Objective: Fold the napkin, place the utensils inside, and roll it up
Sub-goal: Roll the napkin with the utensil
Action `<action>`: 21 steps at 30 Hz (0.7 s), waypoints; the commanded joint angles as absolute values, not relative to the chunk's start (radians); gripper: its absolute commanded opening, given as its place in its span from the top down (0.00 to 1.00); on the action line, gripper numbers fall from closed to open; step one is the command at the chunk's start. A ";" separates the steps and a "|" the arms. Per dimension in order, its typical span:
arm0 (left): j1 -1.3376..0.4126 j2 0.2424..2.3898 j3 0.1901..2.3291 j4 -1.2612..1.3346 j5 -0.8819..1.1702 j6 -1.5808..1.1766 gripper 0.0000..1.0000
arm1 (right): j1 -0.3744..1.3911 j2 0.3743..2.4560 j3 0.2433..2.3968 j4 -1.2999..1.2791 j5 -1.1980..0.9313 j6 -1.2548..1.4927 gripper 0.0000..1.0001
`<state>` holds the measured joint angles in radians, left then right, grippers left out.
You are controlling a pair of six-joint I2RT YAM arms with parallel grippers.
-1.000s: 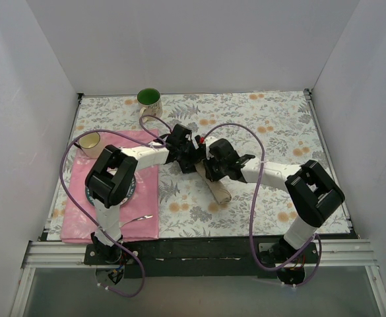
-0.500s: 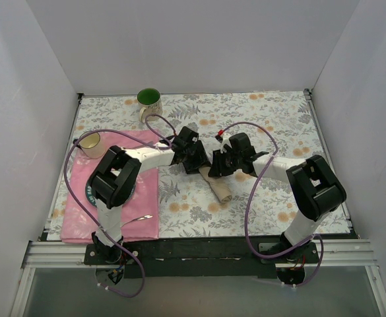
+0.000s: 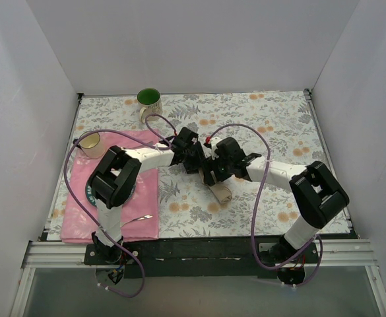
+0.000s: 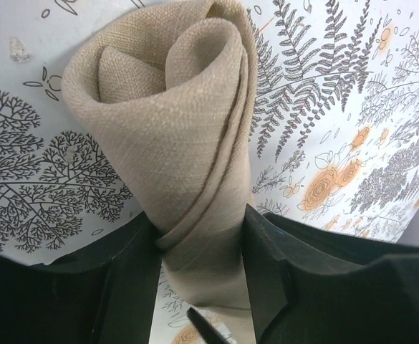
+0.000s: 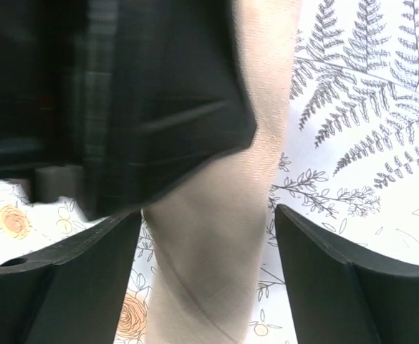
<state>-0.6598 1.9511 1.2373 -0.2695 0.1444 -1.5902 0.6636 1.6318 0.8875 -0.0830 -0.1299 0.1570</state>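
Left hand (image 4: pixel 202 266) is pinching the napkin (image 4: pixel 172 122), its two dark fingers (image 4: pixel 134 279) pressing the rolled cloth from either side so that the roll is narrowing between them. Right hand (image 5: pixel 208 218) is standing wide open astride the same roll further along. A strip of floral tablecloth (image 5: pixel 352 143) is showing between each finger and the cloth, so this hand is holding nothing. From above, the napkin is lying as a slim tan roll near the middle of the tabletop, on the tablecloth, to the right of the pink placemat (image 3: pixel 80 198). Both hands are crowding over its far part, and only its near end is showing free.

Soft, light woven cloth like this is probably going to give under any squeeze and spring loose once let go. The open end in the left wrist view is showing loose, uneven coils. A grip across the middle of the roll, over the outer flap's edge, is looking like the safest place to take hold, with the pressure kept gentle. Whether any cutlery is sitting inside I cannot tell; one silvery utensil (image 3: pixel 138 217) is lying on the placemat's near part, well apart from the roll.

Room is lying open on the right and near sides of the tablecloth. On the left a plate (image 3: pixel 132 189), a small yellow cup (image 3: pixel 89 141) and, farther back, a green-lined mug (image 3: pixel 150 100) are standing apart from the roll. White walls (image 3: pixel 21 132) are closing in three sides.
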 commanded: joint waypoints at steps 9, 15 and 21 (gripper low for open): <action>-0.634 1.994 1.224 -0.333 0.164 -1.555 0.56 | 0.836 1.707 1.020 -0.219 0.297 0.107 0.13; -0.618 1.962 1.203 -0.339 0.172 -1.545 0.43 | 0.833 1.739 0.985 -0.166 0.344 0.117 0.21; -0.572 1.910 1.184 -0.351 0.178 -1.490 0.31 | 0.824 1.715 0.946 -0.129 0.313 0.152 0.42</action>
